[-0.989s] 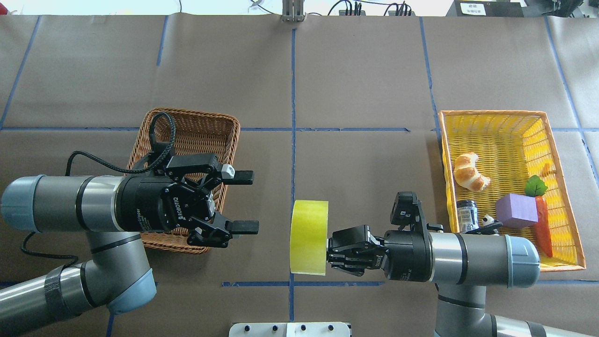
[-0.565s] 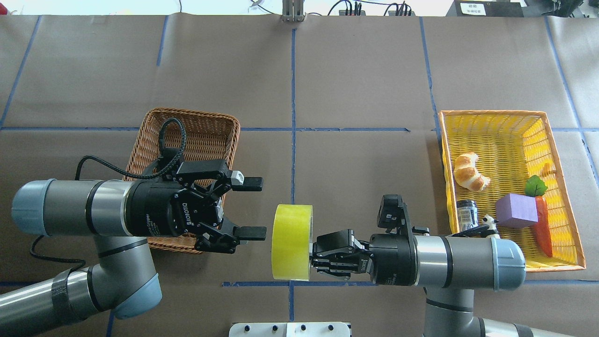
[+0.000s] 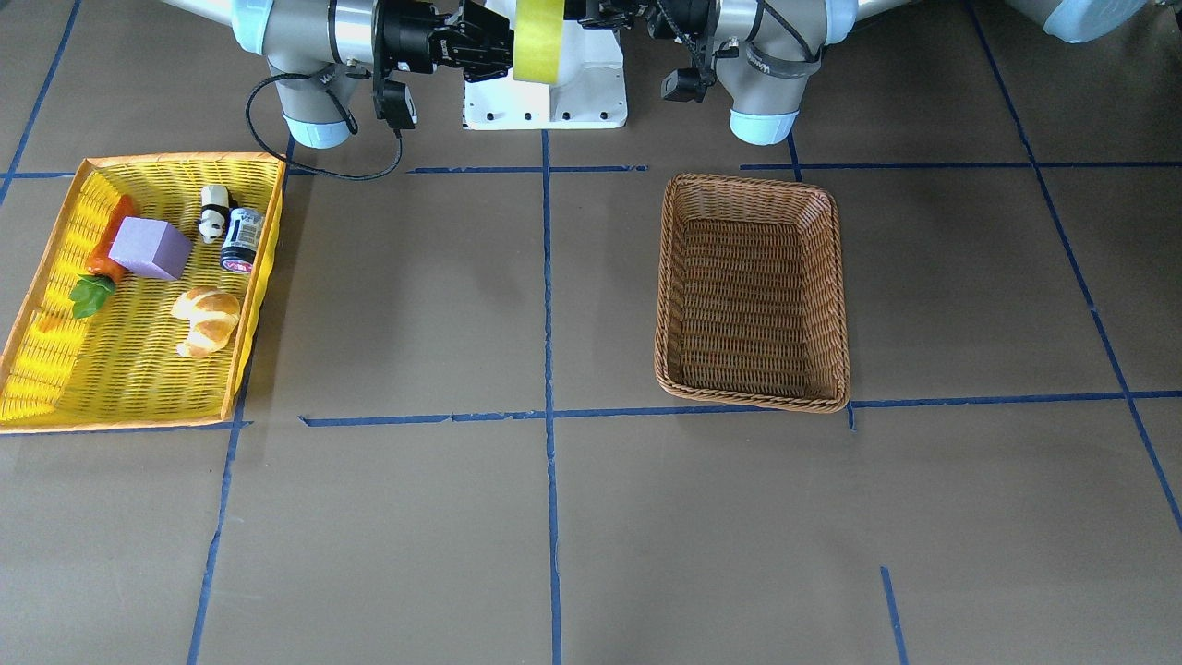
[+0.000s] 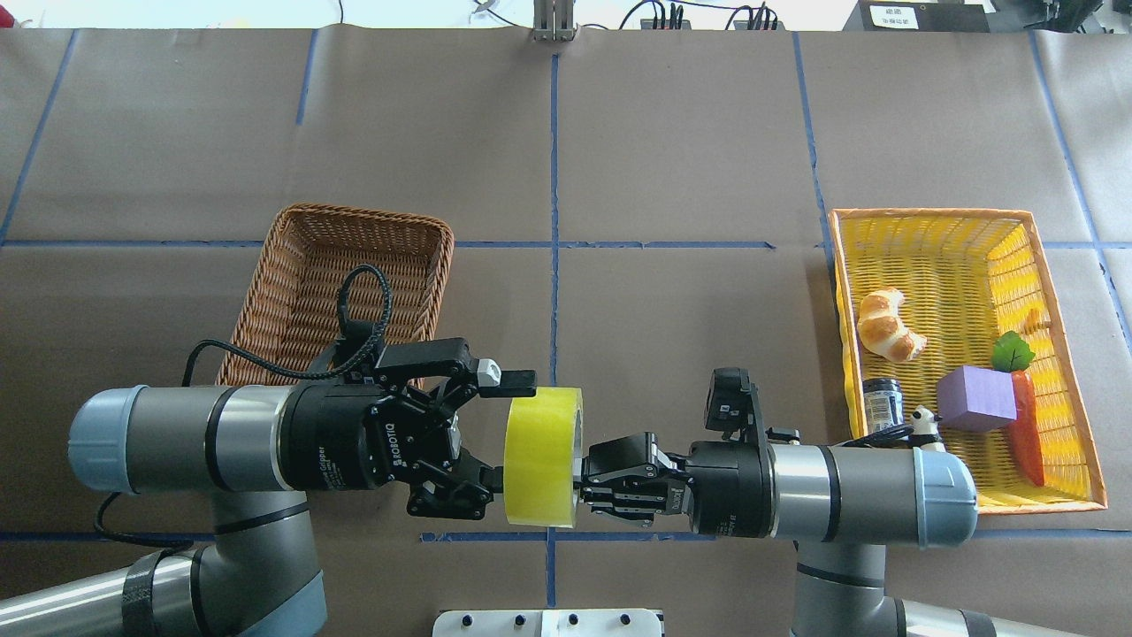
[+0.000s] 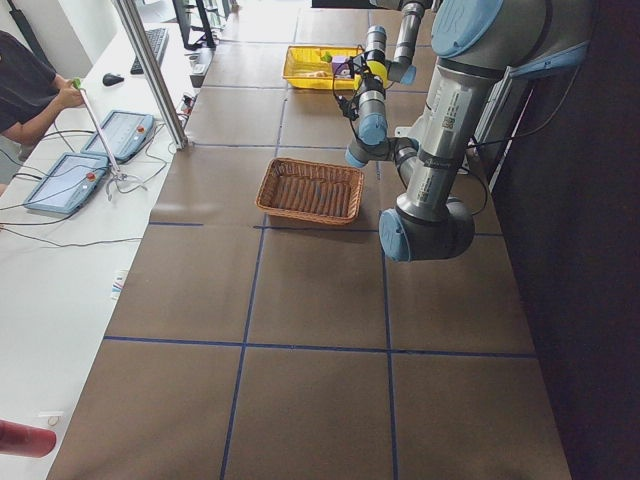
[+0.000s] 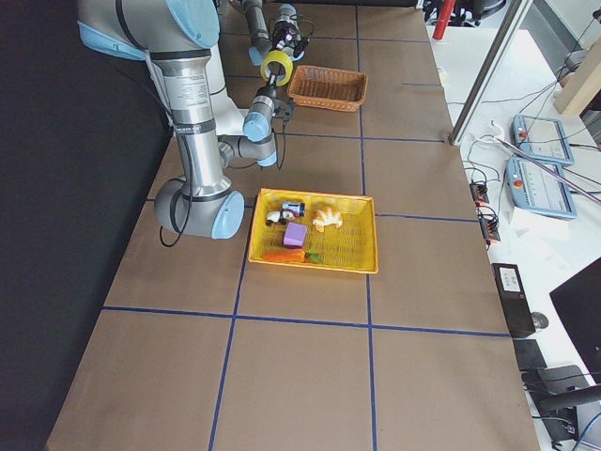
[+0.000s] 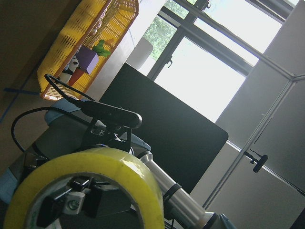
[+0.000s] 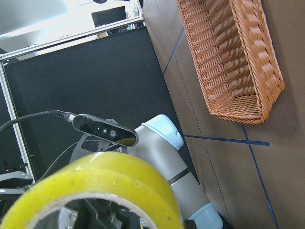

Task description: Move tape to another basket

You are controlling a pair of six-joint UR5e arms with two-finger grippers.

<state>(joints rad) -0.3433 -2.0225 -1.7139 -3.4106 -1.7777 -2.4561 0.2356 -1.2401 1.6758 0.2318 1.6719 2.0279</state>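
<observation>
Yellow-green tape aloft between 2 grippers, above the middle of the table's robot-side edge.
The right gripper is clamped on the roll's lower rim and holds it clear of the table. The left gripper stands wide, its 2 fingers bracketing the roll; contact cannot be told. The wicker basket lies just beyond, toward the table's left edge.

The wide roll of translucent packing tape is yellow-green. Left of it, the rectangular woven wicker basket is brown with a braided rim; right of it, the latticed plastic basket is bright yellow, orange-edged. Brown table paper bears blue lines.
</observation>
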